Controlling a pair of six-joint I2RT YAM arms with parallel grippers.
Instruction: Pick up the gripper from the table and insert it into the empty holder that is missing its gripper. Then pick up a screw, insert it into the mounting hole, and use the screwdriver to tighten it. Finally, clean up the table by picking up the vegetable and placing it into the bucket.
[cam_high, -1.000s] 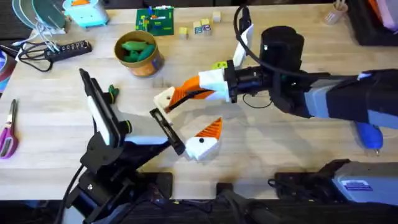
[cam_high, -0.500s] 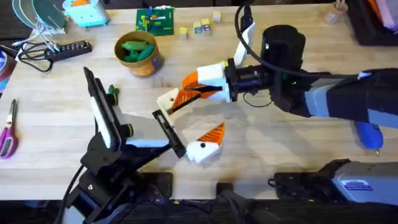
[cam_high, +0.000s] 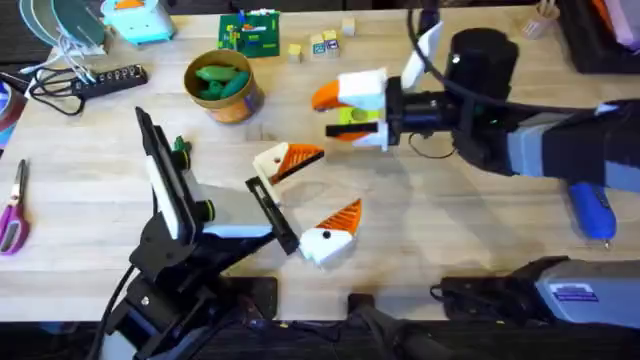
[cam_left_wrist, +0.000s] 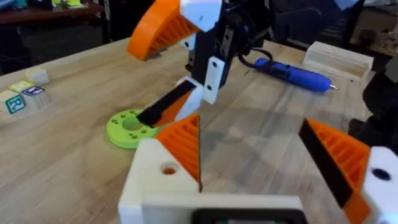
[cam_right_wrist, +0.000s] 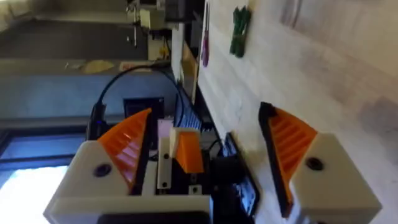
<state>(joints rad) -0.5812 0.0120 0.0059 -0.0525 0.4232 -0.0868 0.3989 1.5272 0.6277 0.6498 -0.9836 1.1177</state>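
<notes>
The orange gripper pad (cam_high: 300, 157) sits in the white holder (cam_high: 268, 162), which is the far finger of my left gripper (cam_high: 340, 178). That gripper is open and rests low over the table (cam_high: 450, 230). In the left wrist view the pad (cam_left_wrist: 185, 144) lies against the holder (cam_left_wrist: 152, 180), whose mounting hole (cam_left_wrist: 168, 169) shows. My right gripper (cam_high: 322, 115) is open and empty, hovering to the right of the holder. The blue screwdriver (cam_high: 592, 212) lies at the right. The dark green vegetable (cam_high: 180, 150) lies just right of my left gripper's upright finger, below the bucket (cam_high: 238, 104). The screw is out of view.
A yellow-green ring (cam_left_wrist: 127, 127) lies under the right gripper. The bucket holds light green pods (cam_high: 220, 78). Scissors (cam_high: 12, 210) lie at the left edge. A power strip (cam_high: 105, 80), a green board (cam_high: 250, 32) and small blocks (cam_high: 320, 45) line the back.
My right gripper has let go of the orange pad and pulled back to the right and away. The pad stays in the holder. The left arm has hardly moved.
</notes>
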